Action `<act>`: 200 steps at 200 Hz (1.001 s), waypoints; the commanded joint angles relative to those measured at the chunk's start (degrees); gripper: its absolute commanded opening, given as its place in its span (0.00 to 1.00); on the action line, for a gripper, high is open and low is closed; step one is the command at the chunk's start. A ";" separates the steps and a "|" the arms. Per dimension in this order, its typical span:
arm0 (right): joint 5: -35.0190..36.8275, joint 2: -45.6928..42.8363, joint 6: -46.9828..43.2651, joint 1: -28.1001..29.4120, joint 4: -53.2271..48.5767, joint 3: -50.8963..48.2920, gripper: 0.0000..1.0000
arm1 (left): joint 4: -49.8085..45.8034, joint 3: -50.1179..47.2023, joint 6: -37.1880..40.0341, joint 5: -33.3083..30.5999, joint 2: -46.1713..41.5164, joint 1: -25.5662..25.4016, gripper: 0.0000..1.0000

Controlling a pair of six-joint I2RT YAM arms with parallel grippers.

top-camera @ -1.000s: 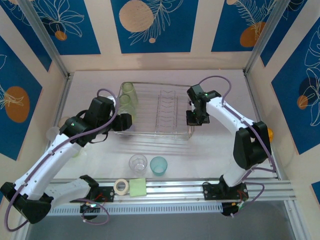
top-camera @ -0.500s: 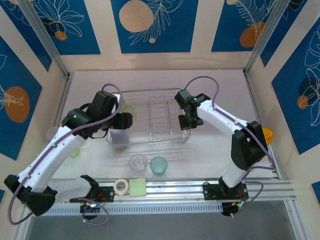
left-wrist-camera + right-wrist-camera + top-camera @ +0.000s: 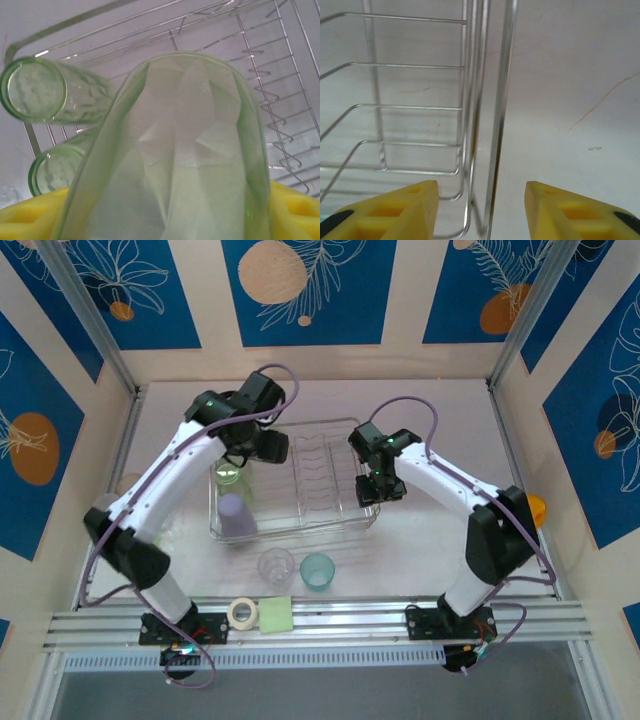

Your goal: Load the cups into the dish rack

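Dish rack [image 3: 318, 475]: lavender cup [image 3: 237, 515] and two green cups [image 3: 32, 90] loaded. Left gripper [image 3: 255, 452] — jaws clamped on light green cup [image 3: 180, 150] over rack. Right gripper [image 3: 482, 200] — jaws apart astride rack rim. Outstanding on tabletop [image 3: 420, 540]: clear cup [image 3: 276, 565], teal cup [image 3: 317, 570].

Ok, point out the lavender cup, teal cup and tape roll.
lavender cup [image 3: 237, 517], top external view, its side wall.
teal cup [image 3: 317, 571], top external view, its open top.
tape roll [image 3: 232, 612], top external view, its white ring.

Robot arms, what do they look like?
The left arm and right arm are white tubes with chunky black joints. A thin purple cable loops along each, and a tiny green light glows near each wrist. The left gripper and right gripper have yellow fingers.
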 commanded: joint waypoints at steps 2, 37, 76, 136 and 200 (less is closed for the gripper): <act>-5.86 -7.57 1.31 -1.90 -1.09 -0.47 0.47 | -6.53 7.47 0.76 -5.07 6.22 -0.62 0.34; -9.17 -15.69 1.38 -6.37 0.48 -1.99 0.40 | -9.17 15.83 0.44 -6.11 16.67 -0.60 0.29; -11.26 -24.22 1.64 -11.53 3.66 -6.33 0.39 | -11.00 20.20 -0.94 -7.04 23.70 -0.53 0.26; -10.05 -34.13 1.32 -12.53 9.33 -13.84 0.40 | -10.71 20.08 -2.06 -5.24 28.16 1.65 0.23; -14.89 -34.50 1.14 -13.53 11.00 -16.58 0.44 | -10.06 19.14 -3.52 -3.87 30.29 3.15 0.21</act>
